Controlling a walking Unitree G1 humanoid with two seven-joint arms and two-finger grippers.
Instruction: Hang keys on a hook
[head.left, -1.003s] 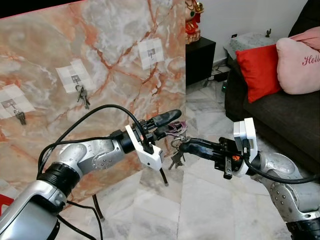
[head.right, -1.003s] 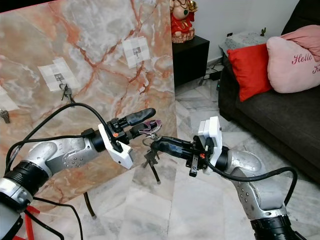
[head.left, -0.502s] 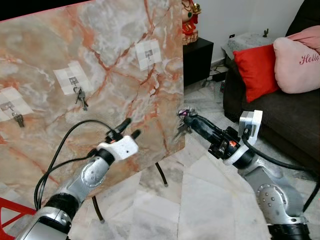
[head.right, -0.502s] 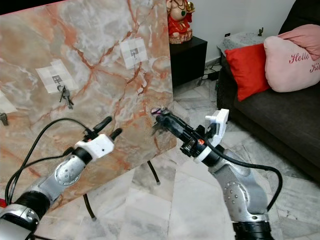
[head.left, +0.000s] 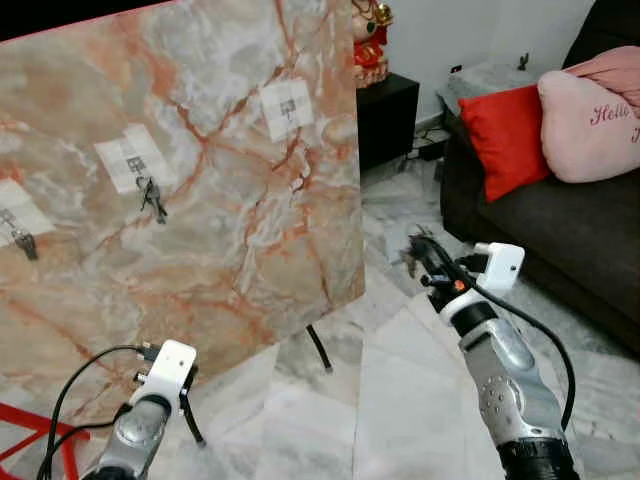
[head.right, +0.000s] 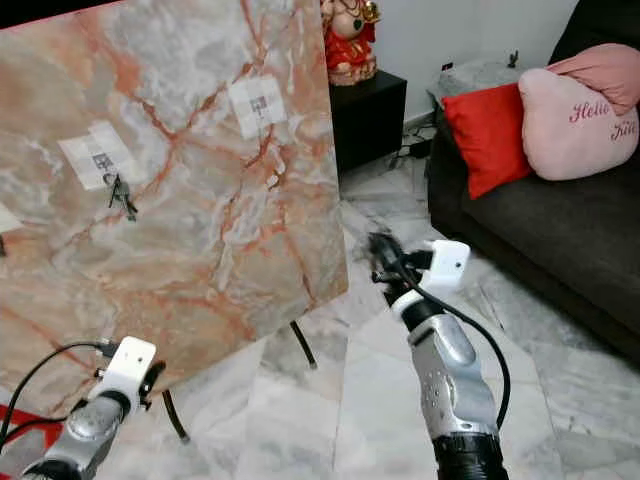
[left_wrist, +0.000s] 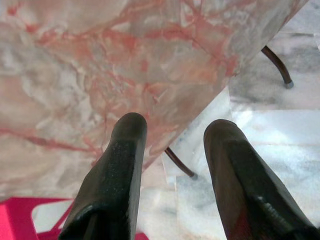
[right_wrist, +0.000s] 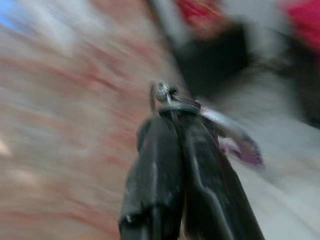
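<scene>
The right pincer (right_wrist: 170, 107) is clenched on the keys (right_wrist: 172, 100), gripping the ring at its very tips so the bunch stays free to slip over a hook. It is raised beside the marble board's (head.left: 200, 180) near edge, well short of the free hook (head.left: 288, 107) on its white patch — a reach I judge is yet to come. Another hook already carries a hung bunch (head.left: 152, 195). The left pincer (left_wrist: 172, 150) hangs low, released, out of the way. The right wrist view shows the grip close up — the head views, blurred there, place it beside the board.
</scene>
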